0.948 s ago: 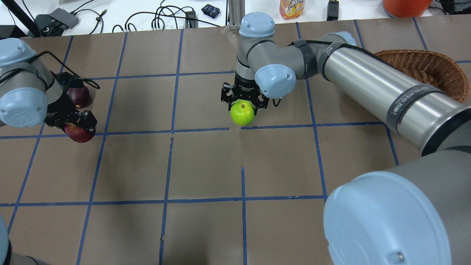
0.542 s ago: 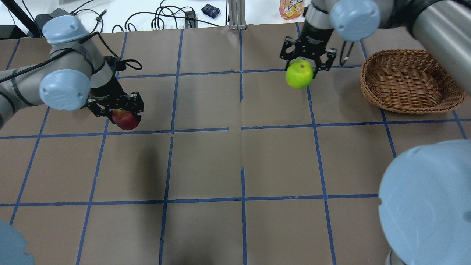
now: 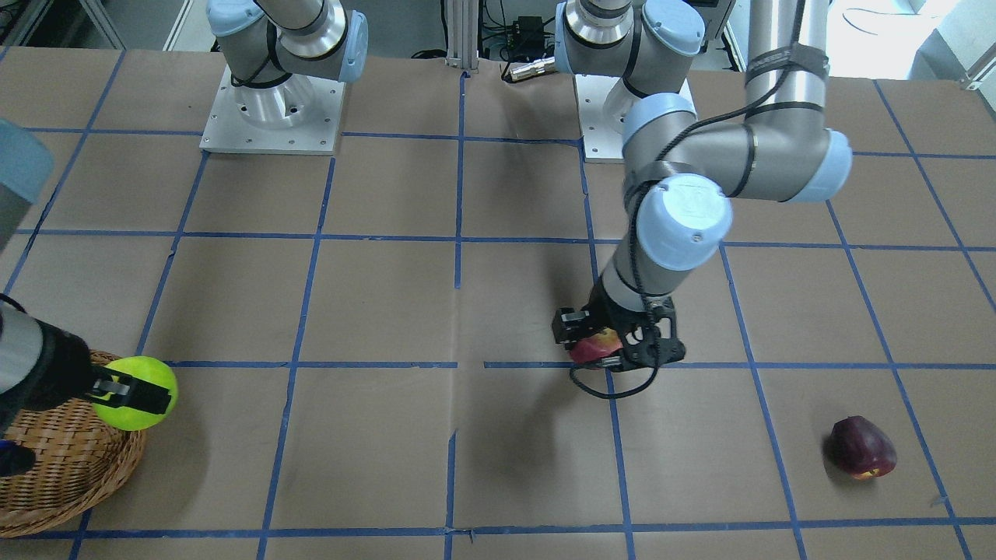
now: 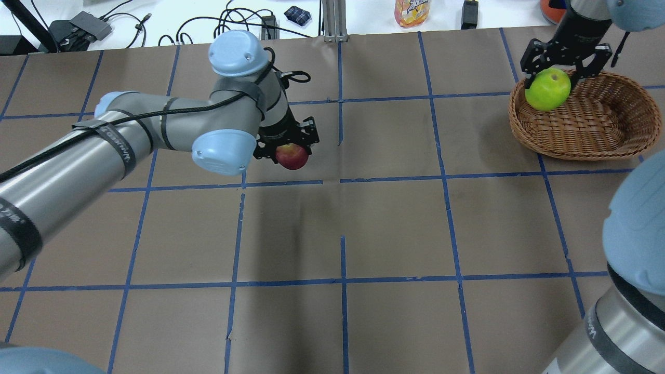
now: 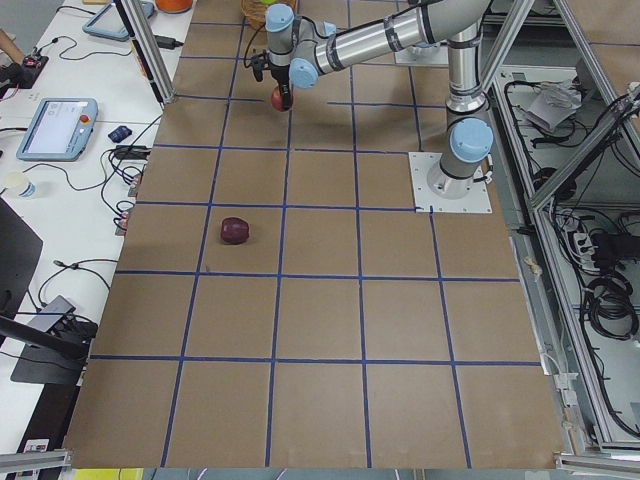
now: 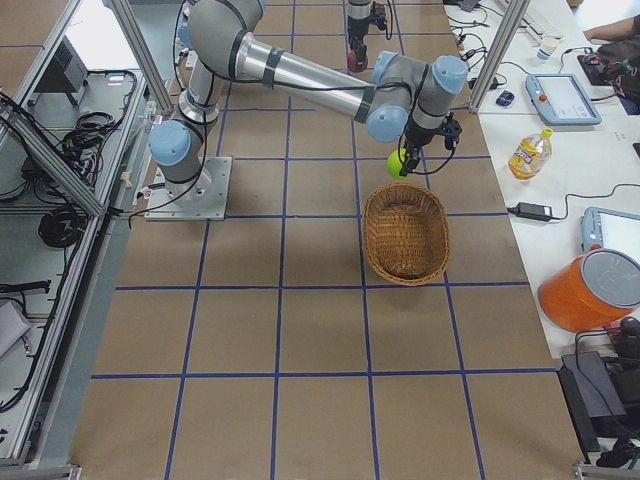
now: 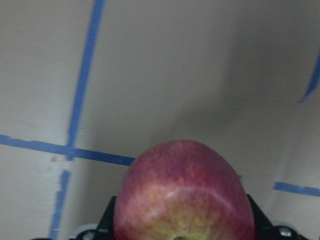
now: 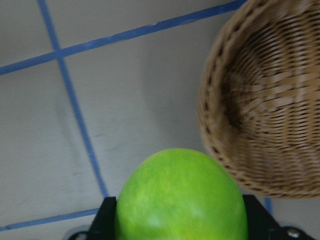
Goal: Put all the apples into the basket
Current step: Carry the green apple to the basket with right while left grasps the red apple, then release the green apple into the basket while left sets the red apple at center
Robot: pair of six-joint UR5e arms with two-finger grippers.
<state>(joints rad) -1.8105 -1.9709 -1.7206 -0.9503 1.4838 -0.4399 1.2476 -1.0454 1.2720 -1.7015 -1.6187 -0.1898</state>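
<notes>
Left of centre overhead, the left gripper (image 4: pixel 287 150) is pinching the red apple (image 4: pixel 292 156), the maroon apple (image 3: pixel 862 447) is lying lower right in the front view, and upper right the right gripper (image 4: pixel 557 78) is clasping the green apple (image 4: pixel 547 90) at the rim of the basket (image 4: pixel 582 149).

Lime-green apple (image 4: pixel 547 89), red-yellow apple (image 4: pixel 291 156), maroon apple (image 3: pixel 861 447) (yellow patch), light-brown woven basket (image 4: pixel 587 130)

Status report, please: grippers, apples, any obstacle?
Right gripper shut on green apple, at basket edge. Left gripper shut on red apple. Maroon apple on table. No obstacle seen.
</notes>
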